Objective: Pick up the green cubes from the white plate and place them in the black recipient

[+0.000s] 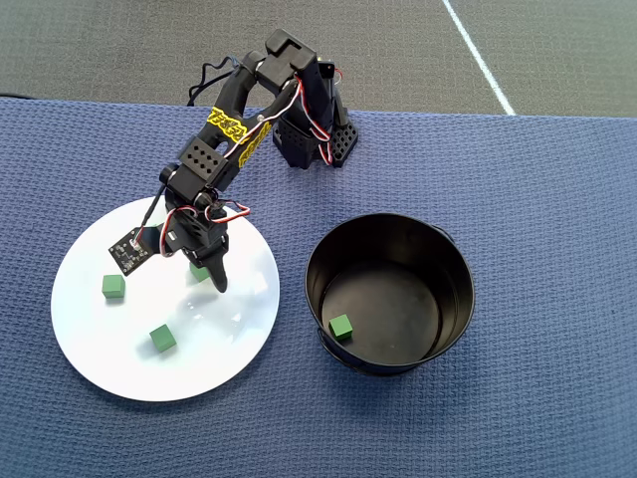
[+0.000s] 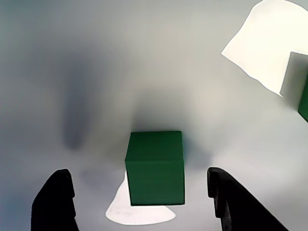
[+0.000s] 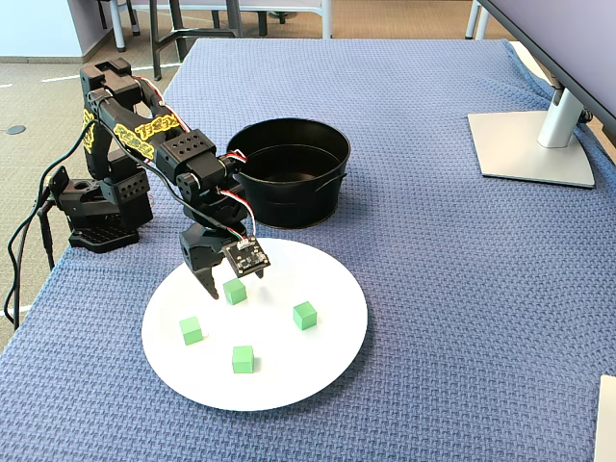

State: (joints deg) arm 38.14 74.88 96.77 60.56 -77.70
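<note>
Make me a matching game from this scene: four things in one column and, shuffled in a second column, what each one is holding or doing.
Things:
1. white plate
2. black pot
3. tool
4. monitor stand

States:
A. open, fingers either side of the flanked green cube
B. holds a single green cube
C. stands on the blue cloth, carrying no cubes
D. carries four green cubes

Pairs: 1-D, 2-B, 3-A, 4-C
</note>
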